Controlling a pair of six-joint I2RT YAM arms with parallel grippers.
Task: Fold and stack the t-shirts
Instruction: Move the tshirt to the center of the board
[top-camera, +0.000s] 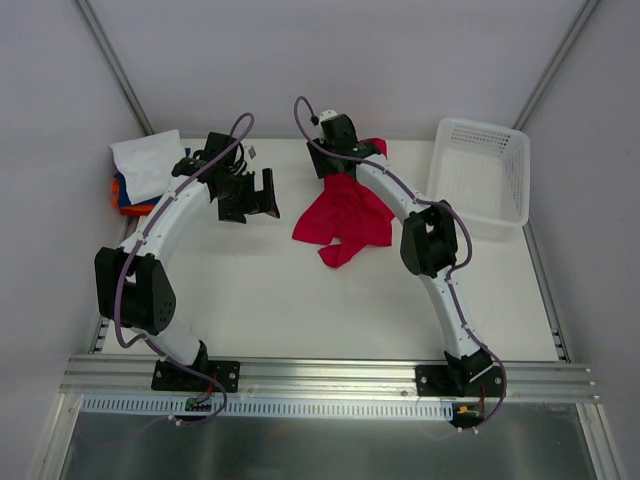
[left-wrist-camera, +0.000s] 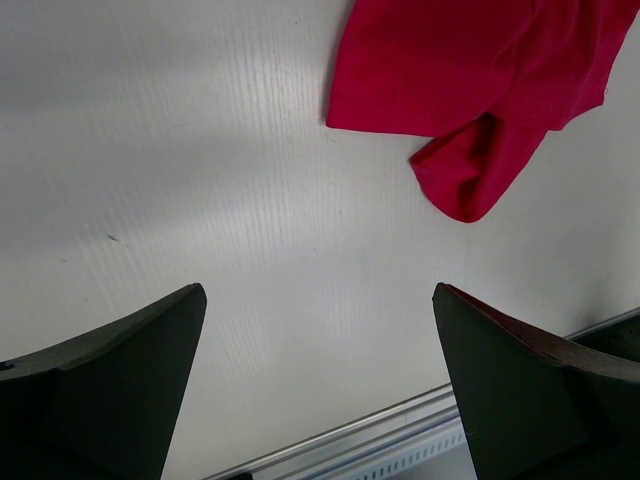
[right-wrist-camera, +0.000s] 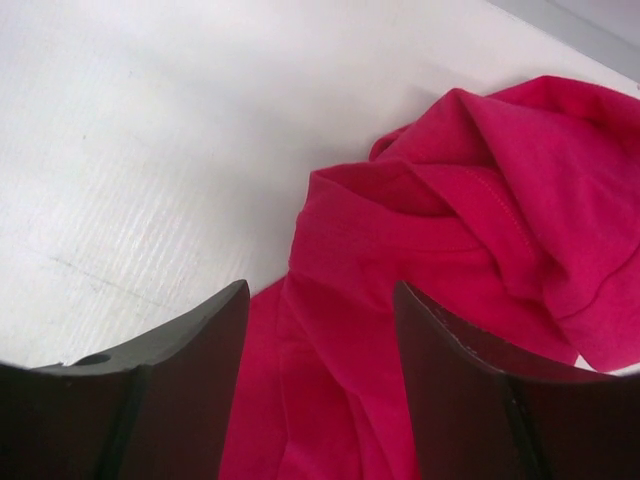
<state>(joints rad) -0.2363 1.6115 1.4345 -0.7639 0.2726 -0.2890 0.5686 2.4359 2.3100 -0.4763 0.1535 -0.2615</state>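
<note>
A crimson-red t-shirt (top-camera: 345, 215) lies crumpled at the middle of the white table. My right gripper (top-camera: 335, 170) is at its far end. In the right wrist view its jaws (right-wrist-camera: 320, 288) stand apart with a fold of the red shirt (right-wrist-camera: 440, 250) between them, not pinched. My left gripper (top-camera: 255, 208) is open and empty just left of the shirt. In its wrist view (left-wrist-camera: 318, 290) it hovers over bare table, with the shirt (left-wrist-camera: 470, 80) ahead to the right. A stack of folded shirts (top-camera: 145, 165), white on top with blue, orange and red edges below, sits at the far left.
A white mesh basket (top-camera: 480, 180) stands at the far right of the table. The aluminium rail (top-camera: 320, 375) with both arm bases runs along the near edge. Grey walls close in the back and sides.
</note>
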